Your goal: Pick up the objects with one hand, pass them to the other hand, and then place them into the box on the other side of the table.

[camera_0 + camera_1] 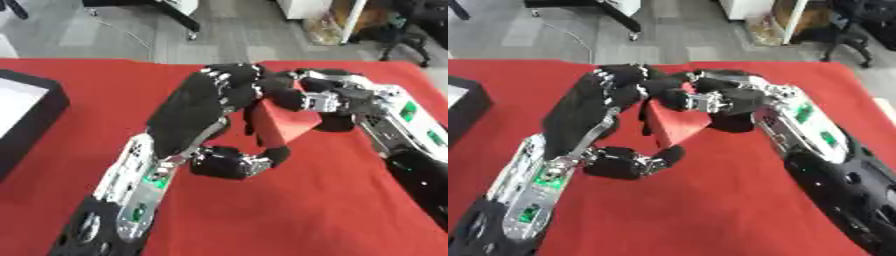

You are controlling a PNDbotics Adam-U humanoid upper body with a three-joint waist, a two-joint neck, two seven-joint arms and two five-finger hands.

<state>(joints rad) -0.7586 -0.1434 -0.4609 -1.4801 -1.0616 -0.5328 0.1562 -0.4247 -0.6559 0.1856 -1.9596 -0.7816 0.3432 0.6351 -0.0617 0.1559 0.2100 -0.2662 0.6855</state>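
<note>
While both hands meet above the red table (289,210) at centre, a red block (282,124) sits between them | left hand (197,107): fingers and thumb curled round block from 9 o'clock | right hand (302,92): fingers curled on block's top from 2 o'clock | black box (39,112): 9 o'clock edge

Block (282,125) mid-table (289,215) betw. left hand (197,107) & right hand (315,95); box (26,117) far left
</note>
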